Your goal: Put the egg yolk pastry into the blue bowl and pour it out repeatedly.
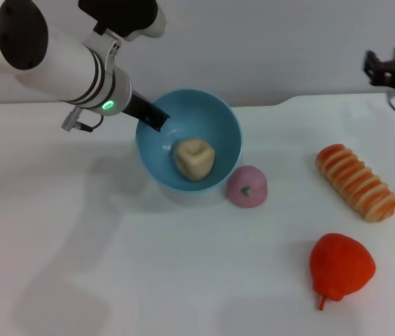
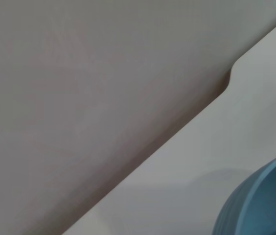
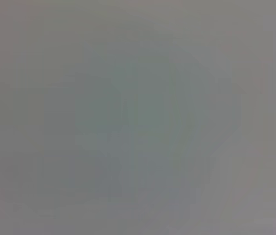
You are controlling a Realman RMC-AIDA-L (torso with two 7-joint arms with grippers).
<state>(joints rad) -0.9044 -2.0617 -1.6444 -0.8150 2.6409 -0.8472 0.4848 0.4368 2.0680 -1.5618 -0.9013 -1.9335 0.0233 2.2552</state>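
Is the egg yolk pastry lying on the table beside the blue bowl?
No, the egg yolk pastry sits inside the tilted blue bowl.

White left arm [image 1: 50, 59] (black joint caps, green light), black jaws.

My left arm reaches in from the upper left, its white forearm angled downward and toward the right, a green light lit on the wrist ring. The left hand [image 1: 157, 117] has its dark fingers clamped on the far-left rim of the blue bowl [image 1: 222, 119], holding it tipped. My right hand [image 1: 393, 70] sits parked at the far right edge, raised; I cannot make out its fingers.
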